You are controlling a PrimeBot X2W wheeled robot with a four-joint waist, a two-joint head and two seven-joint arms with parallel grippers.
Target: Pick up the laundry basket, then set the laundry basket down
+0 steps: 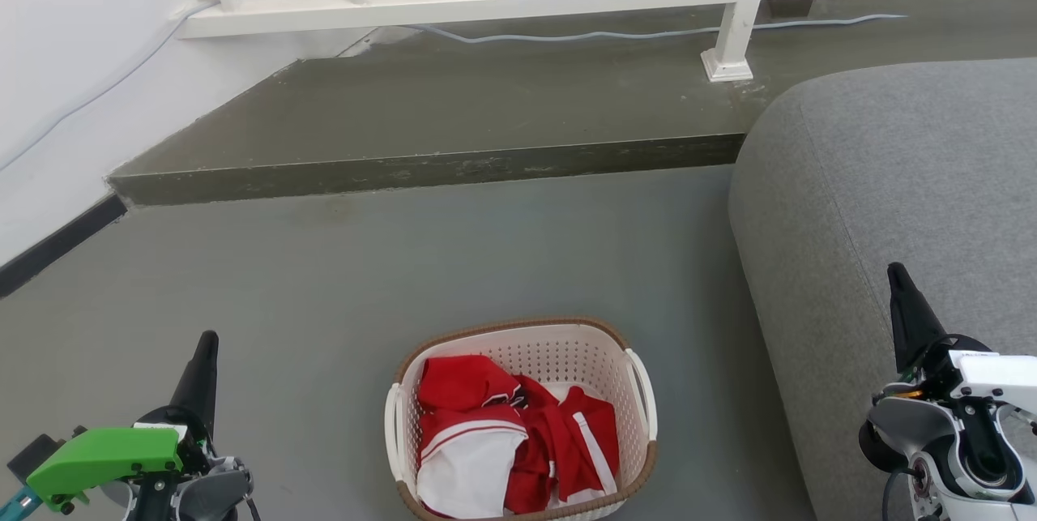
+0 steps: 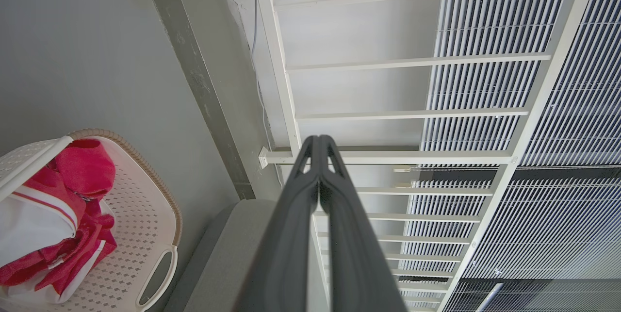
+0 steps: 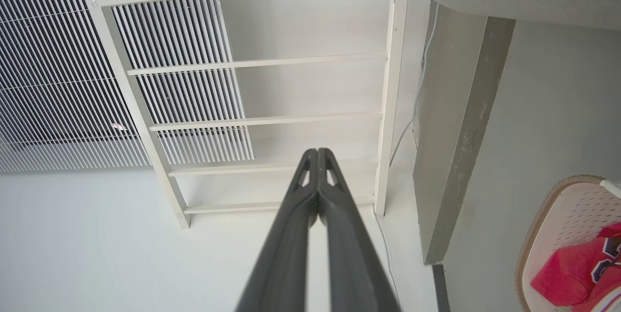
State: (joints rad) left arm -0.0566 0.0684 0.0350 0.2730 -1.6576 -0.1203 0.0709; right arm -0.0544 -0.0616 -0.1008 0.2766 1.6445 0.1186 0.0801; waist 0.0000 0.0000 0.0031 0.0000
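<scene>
Between closed grippers, laundry basket (image 1: 518,343) on floor (image 1: 324,278).

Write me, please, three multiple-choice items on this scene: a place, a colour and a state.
1. Where does the laundry basket stand? A on a table; B on the floor; C on a chair.
2. What colours are the clothes in it? A blue, yellow; B red, white; C black, green.
3. How are the left gripper and right gripper? A jaws shut on handles; B jaws wide open; C jaws shut, empty.
Answers: 1 B, grey floor lies under it; 2 B, red fabric with white panels; 3 C, each wrist view shows the jaws pressed together, away from the basket.
</scene>
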